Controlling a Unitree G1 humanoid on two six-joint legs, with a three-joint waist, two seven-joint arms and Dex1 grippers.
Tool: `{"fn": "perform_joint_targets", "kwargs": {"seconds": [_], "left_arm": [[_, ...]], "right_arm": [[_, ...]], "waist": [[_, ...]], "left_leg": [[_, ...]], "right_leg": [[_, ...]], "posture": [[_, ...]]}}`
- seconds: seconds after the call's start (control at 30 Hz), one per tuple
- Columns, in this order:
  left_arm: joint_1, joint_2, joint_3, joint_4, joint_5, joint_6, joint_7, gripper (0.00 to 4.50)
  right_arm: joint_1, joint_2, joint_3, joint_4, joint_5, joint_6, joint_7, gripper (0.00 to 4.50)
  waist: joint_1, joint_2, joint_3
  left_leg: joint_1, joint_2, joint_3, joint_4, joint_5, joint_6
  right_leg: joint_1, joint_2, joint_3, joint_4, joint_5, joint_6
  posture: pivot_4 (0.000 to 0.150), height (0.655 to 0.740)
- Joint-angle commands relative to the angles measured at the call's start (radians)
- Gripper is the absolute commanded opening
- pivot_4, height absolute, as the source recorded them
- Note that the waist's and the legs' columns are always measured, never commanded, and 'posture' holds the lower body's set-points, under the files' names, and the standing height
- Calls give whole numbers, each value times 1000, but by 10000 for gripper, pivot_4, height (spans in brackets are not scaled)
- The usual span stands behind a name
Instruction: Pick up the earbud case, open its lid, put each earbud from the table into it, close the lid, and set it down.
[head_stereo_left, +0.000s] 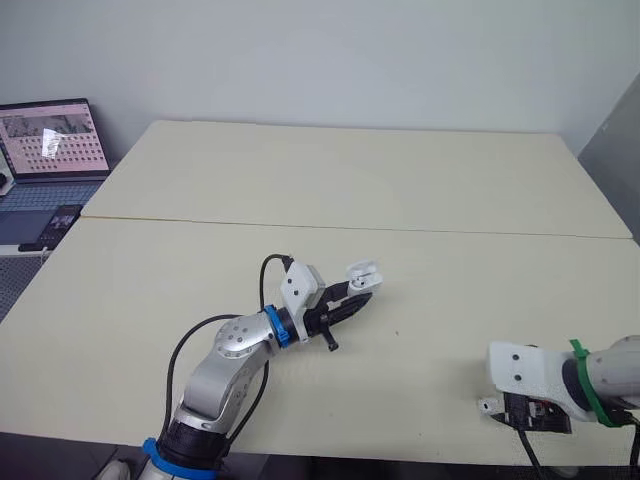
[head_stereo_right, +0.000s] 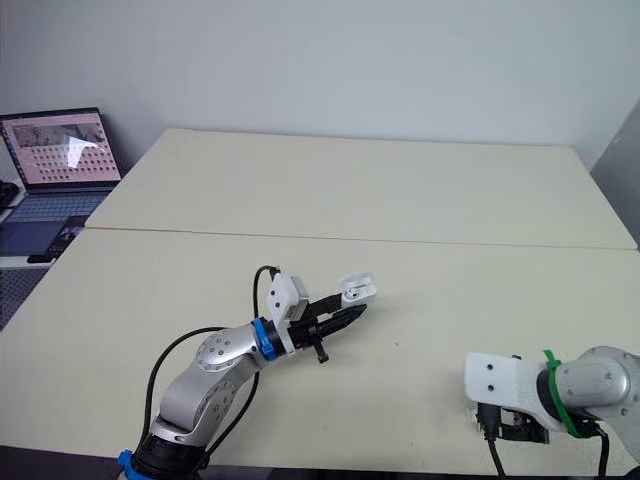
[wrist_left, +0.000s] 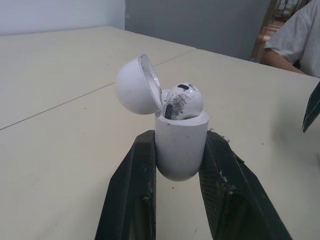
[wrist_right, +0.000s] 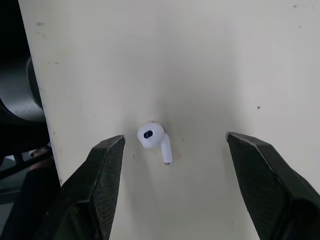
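Left claw (wrist_left: 180, 136): grasping the lid-open earbud case (wrist_left: 181, 152).
Loose earbud (wrist_right: 153, 136): on the counter (head_stereo_left: 400, 180), between right claw's (wrist_right: 175, 139) released fingers, 4 o'clock from earbud case.

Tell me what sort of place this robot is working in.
Most likely an office or lab workroom: pale tables butted together before a plain wall, an open laptop beside them at the robot's left, and a person in a white shirt close by.
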Motion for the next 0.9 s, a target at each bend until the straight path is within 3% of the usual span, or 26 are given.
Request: {"fn": "perform_joint_targets", "kwargs": {"seconds": [0.03,0.23,0.67,0.77,0.9], "left_arm": [[0,3,5,-22,-2,-19,-5,8022],[4,6,7,-25,-2,-18,-6,8022],[4,9,7,-26,-4,-19,-9,8022],[2,8,7,-26,-4,-18,-9,8022],[1,7,6,-26,-2,-17,-8,8022]], "right_arm": [[-26,-26,77,17,-99,-95,30,33688],[-55,-7,146,59,-196,-163,57,33688],[-61,58,189,62,-249,-150,82,33688],[-58,69,192,61,-258,-148,85,27782],[-43,68,189,67,-269,-141,93,13663]], "waist": [[0,0,0],[0,0,0],[0,0,0],[0,0,0],[-2,0,0]], "left_leg": [[0,0,0,0,0,0],[0,0,0,0,0,0],[0,0,0,0,0,0],[0,0,-1,0,0,0],[1,1,0,0,0,0]], "right_leg": [[0,0,0,0,0,0],[0,0,0,0,0,0],[0,0,0,0,0,0],[0,0,0,0,0,0],[1,0,0,0,0,0]], "posture": [[1500,7400],[1500,7400],[1500,7400],[1500,7400],[1500,7400]]}}
